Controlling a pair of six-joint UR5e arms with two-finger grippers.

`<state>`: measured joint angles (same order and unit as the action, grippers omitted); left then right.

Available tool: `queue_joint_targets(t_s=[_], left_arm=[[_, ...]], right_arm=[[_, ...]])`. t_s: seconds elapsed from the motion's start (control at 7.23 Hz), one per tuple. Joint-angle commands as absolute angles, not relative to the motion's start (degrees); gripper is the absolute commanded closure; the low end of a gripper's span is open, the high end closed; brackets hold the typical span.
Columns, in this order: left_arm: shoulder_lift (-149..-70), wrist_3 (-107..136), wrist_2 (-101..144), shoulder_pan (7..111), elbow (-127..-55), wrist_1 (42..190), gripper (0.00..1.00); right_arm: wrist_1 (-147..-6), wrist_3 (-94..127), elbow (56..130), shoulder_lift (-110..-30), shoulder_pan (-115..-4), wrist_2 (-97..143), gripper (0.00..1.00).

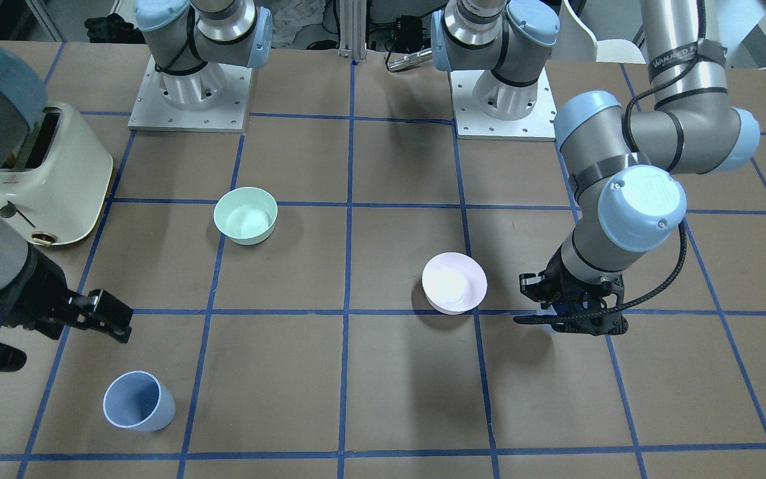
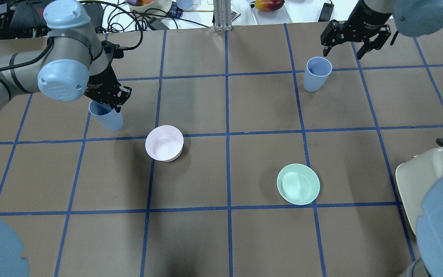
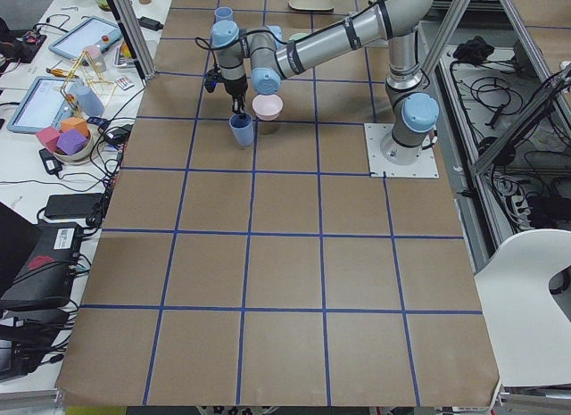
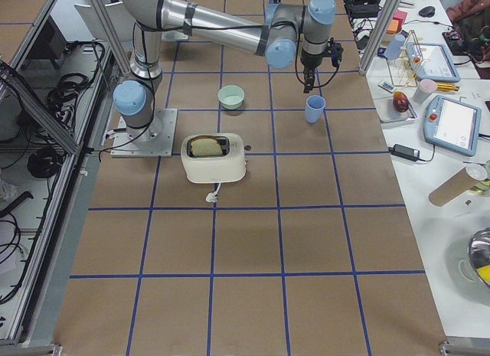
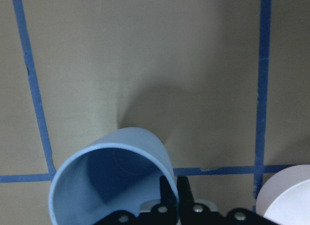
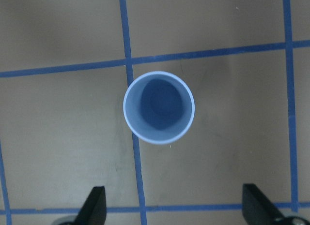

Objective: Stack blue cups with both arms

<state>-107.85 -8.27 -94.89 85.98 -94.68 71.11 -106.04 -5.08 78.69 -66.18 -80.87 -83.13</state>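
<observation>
The left arm reaches out low over the surface, its wrist bent so the left gripper points straight down. The gripper is clenched on the rim wall of 1 cup, with 1 finger inside and 1 outside. I cannot tell whether the cup's base rests on the surface. This held cup sits just beside the pink bowl.

The right arm hangs its right gripper downward with its fingers spread wide and nothing between them. The gripper is near the free cup, which stands upright beside a blue tape line.

In all there are 2 cups, 2 bowls (1 pink, 1 mint bowl) and 1 toaster.
</observation>
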Motion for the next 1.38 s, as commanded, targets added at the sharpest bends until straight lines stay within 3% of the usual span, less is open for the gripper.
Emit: queue_joint_targets(t_s=[0.0, 0.28, 0.97, 1.11, 1.24], left_arm=[[-102.5, 0.29, -95.01, 92.69, -90.9, 80.47, 1.0], [-99.59, 12.84, -90.73, 99.37, -90.7, 81.83, 1.0], [-100.9, 46.9, -90.44, 122.83, -96.13, 80.68, 1.0], [-101.42, 52.24, -90.27, 125.13, -99.02, 76.42, 1.0], [-101.6, 55.17, -90.26, 125.94, -102.53, 70.37, 1.0]], right_arm=[[-111.42, -9.73, 75.94, -59.61, -80.86, -82.71, 0.0], [-112.75, -9.92, 75.41, -56.44, -80.77, -83.31, 0.0], [-112.68, -9.24, 75.67, -53.45, -80.68, -83.67, 0.0], [-112.68, -8.88, 75.67, -53.44, -80.68, -83.76, 0.27], [-112.41, -8.88, 75.76, -53.35, -80.68, -83.67, 0.71]])
